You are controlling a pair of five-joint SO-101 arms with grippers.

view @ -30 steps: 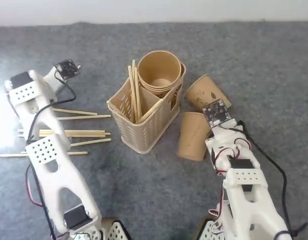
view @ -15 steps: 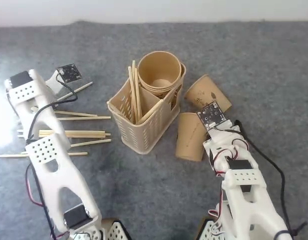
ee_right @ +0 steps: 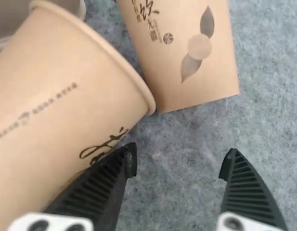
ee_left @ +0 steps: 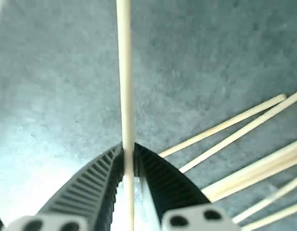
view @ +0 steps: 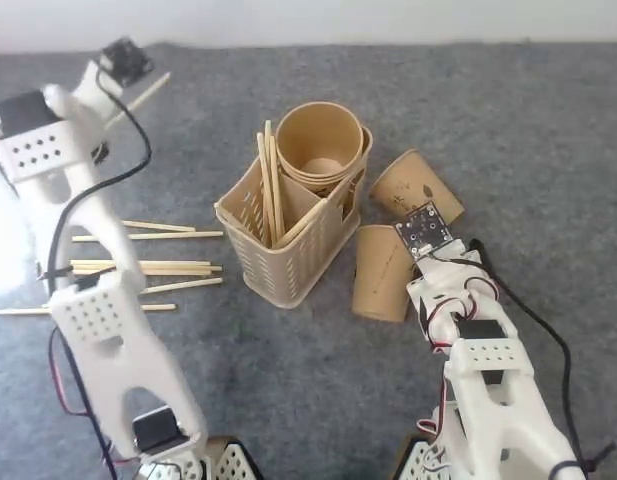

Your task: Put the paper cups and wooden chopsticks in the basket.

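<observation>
- A single wooden chopstick [ee_left: 124,67] is clamped in the left gripper [ee_left: 128,147] and raised over the far left of the worktop [view: 548,130], well apart from the basket [view: 288,262]
- It is judged light, stiff and thin, and liable to pivot in the jaws; a hold nearer its middle would be steadier
- How much of the stick runs behind the jaws is cut off in the left wrist view, so the grip point along its length cannot be told
- The loose chopsticks [view: 138,267] lie flat on the worktop left of the basket, some touching, and little height is offered for a pinch
- Two paper cups lie on their sides just right of the basket, a nearer cup [view: 383,272] and a printed cup [view: 416,185]; both are judged light and easily crushed, best taken gently across the rim
- The right gripper [ee_right: 182,150] is spread apart and empty, with one jaw beside the nearer cup's wall; contact cannot be confirmed
- The nested cups [view: 318,140] stand in the basket, perhaps three, though the count is hard to make out
</observation>
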